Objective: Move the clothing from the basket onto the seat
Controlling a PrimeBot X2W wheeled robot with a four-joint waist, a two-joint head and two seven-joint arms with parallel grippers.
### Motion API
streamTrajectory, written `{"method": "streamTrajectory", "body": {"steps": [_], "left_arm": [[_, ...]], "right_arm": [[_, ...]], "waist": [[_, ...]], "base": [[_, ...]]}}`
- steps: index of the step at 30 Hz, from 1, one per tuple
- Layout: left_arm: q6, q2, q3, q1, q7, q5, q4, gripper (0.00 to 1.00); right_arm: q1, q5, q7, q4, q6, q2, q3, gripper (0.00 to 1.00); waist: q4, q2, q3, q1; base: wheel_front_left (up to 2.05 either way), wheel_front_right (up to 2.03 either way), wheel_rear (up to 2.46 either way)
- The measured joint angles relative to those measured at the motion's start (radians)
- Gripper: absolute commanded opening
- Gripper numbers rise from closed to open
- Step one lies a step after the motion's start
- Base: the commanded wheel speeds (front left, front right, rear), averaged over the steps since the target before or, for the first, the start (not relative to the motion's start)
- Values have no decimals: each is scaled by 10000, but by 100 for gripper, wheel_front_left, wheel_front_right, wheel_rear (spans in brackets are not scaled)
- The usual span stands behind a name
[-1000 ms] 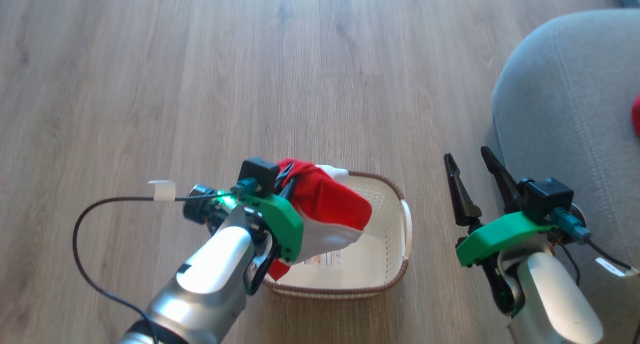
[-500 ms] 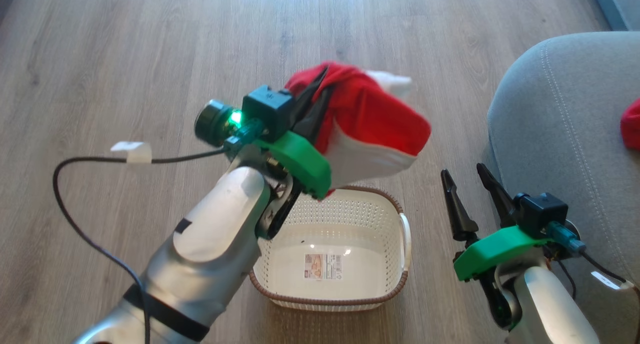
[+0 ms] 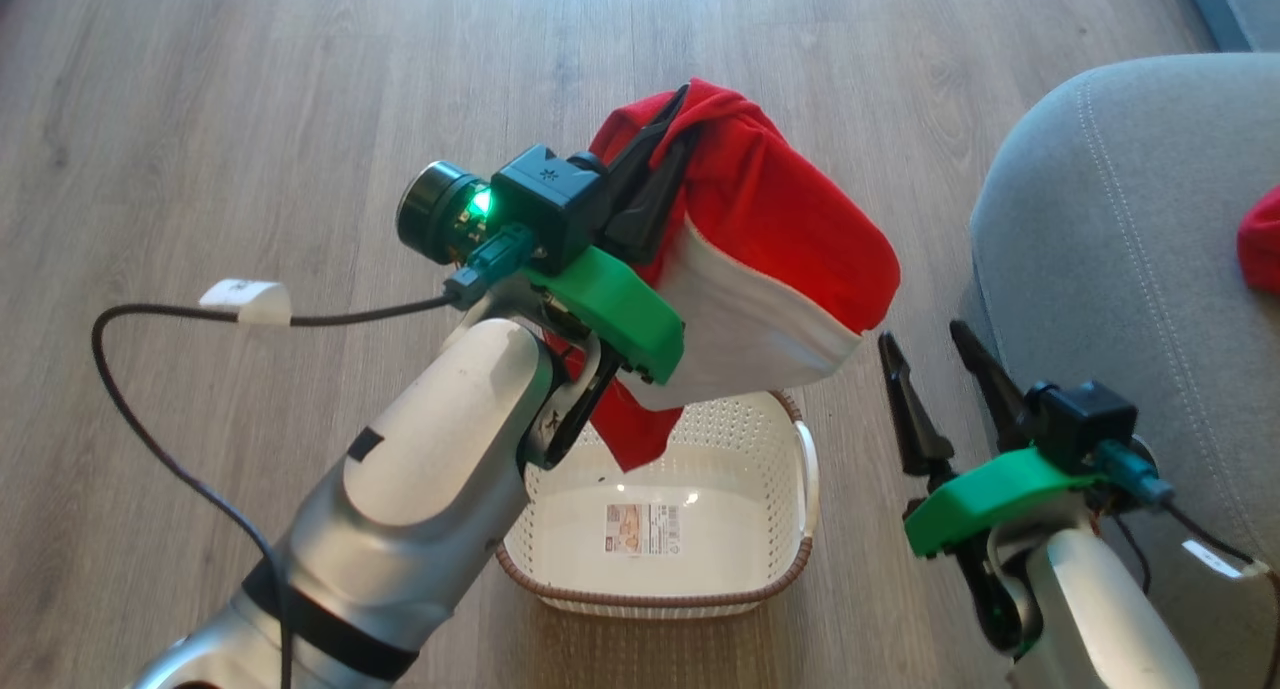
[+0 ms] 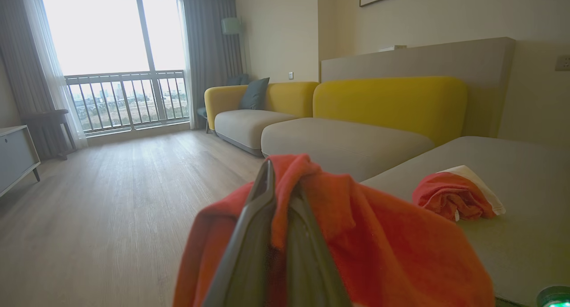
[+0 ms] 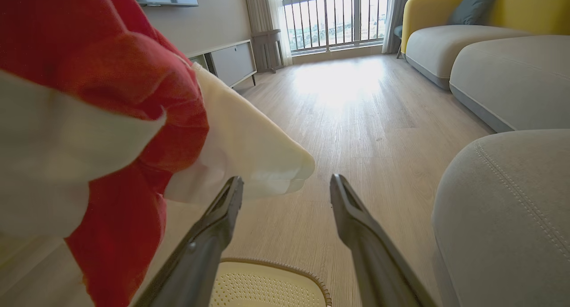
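Lifted clear over the last second, the red garment (image 3: 780, 219) that was slumped in the basket (image 3: 800, 559) now hangs above the basket's far edge and has drifted right, toward the seat (image 3: 1120, 219). The left gripper (image 3: 680, 114) has risen with it, fingers pressed together on a bunched fold at the top of the cloth, so the rest drapes freely below. That high pinch looks meant to keep the trailing hem from catching on the rim while the load crosses over.

The right gripper (image 3: 920, 334) has kept its place between basket and seat, fingers spread apart and holding nothing, the hanging cloth just to its left.

The garment is soft, matte fleece-like fabric, folding into rounded lobes, with a broad white panel (image 3: 760, 339) along its lower side. The basket sits on the wooden plank floor (image 3: 250, 119). It is rigid cream plastic pierced with small holes and edged by a brown woven-look rim, and its smooth bottom is bare except for a sticker (image 3: 640, 529). The seat is a grey, finely textured cushion with a rounded corner and a pale stitched seam. A second red garment (image 3: 1262, 239) already lies crumpled on it to the right, so by my reading this is the last piece to carry.
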Motion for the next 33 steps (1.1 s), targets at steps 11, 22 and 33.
{"method": "streamTrajectory", "body": {"steps": [11, 22, 33], "left_arm": [[65, 73, -117, 1, 90, -2, -59, 0], [63, 69, -247, -3, 88, -2, -56, 0], [54, 63, -326, -12, 75, -4, -27, 0]], "right_arm": [[-637, 579, -2, -2742, 0, -334, 1687, 100], [-2168, 1329, 0, -173, 0, -1256, 4932, 100], [-4287, 2575, 42, 1933, 0, -1145, 7428, 100]], "waist": [[-77, 0, 302, 0], [-30, 0, 389, 1], [116, 0, 555, 1]], "base": [[0, 0, 0], [0, 0, 0], [0, 0, 0]]}}
